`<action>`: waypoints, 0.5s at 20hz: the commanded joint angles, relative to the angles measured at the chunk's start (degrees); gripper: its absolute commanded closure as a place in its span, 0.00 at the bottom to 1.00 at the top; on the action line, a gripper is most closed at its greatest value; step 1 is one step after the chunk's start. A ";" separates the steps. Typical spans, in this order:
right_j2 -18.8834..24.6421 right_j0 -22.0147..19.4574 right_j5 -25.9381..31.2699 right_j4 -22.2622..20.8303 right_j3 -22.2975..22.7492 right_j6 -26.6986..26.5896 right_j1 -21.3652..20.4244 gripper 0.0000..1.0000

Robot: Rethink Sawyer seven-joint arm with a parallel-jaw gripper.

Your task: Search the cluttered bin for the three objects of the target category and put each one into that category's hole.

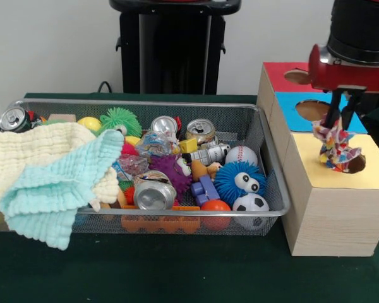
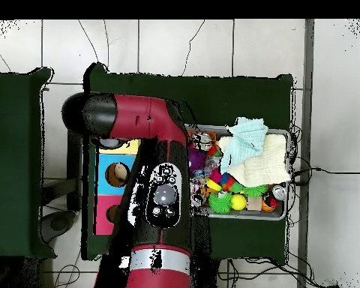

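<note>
Front view: dark green table cloth [image 1: 177,271] runs along the near edge, bearing a wire mesh bin [image 1: 275,189] crowded with cans, balls and toys, two cloths draped over its left end. Right of it stands a wooden box [image 1: 331,214] with yellow, blue and red tops. Behind, a white wall. The gripper [image 1: 341,123] pinches a colourful wrapper [image 1: 333,146], hanging at the yellow hole [image 1: 352,164].

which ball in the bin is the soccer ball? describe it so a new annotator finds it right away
In the front view, start at the wire mesh bin and go to its near corner closest to the wooden box with coloured holes. The soccer ball sits there against the mesh, just below the blue spiky toy with googly eyes. It alone is white with black patches; the baseball behind has red stitching.
</note>
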 commanded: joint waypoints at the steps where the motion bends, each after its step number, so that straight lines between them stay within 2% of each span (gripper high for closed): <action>1: 4.75 -2.28 -6.10 -1.83 10.90 1.86 -1.64 1.00; 7: 4.56 -1.52 -5.97 -1.99 10.54 3.55 -1.43 1.00; 8: 4.89 -1.74 -6.71 -1.81 11.06 3.54 -1.65 0.00; 10: 5.16 -1.92 -6.70 -1.79 11.15 3.11 -1.69 0.00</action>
